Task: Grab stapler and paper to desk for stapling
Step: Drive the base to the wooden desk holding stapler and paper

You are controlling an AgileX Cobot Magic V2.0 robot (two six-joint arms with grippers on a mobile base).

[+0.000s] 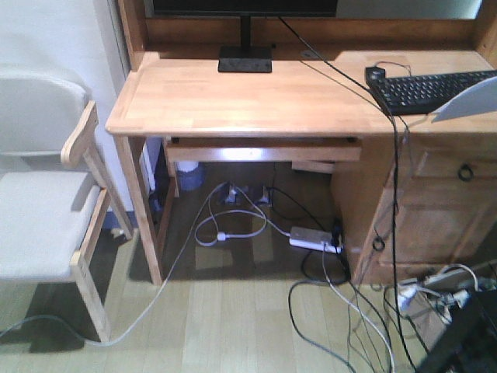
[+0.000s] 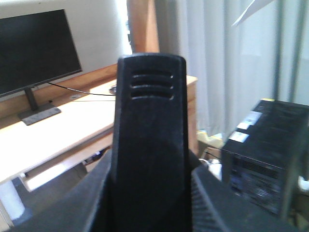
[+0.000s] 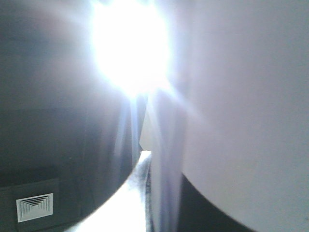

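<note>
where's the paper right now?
Front view, far right edge: a curved white corner of the paper overlaps the keyboard's right end on the desk. It also fills the right side of the right wrist view.

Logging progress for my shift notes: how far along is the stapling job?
Done: both items look picked up. In hand: left gripper clamps the stapler; the paper hangs aloft at right, apparently carried. Left: the desk holds neither yet, so both need setting down, then stapling.
</note>
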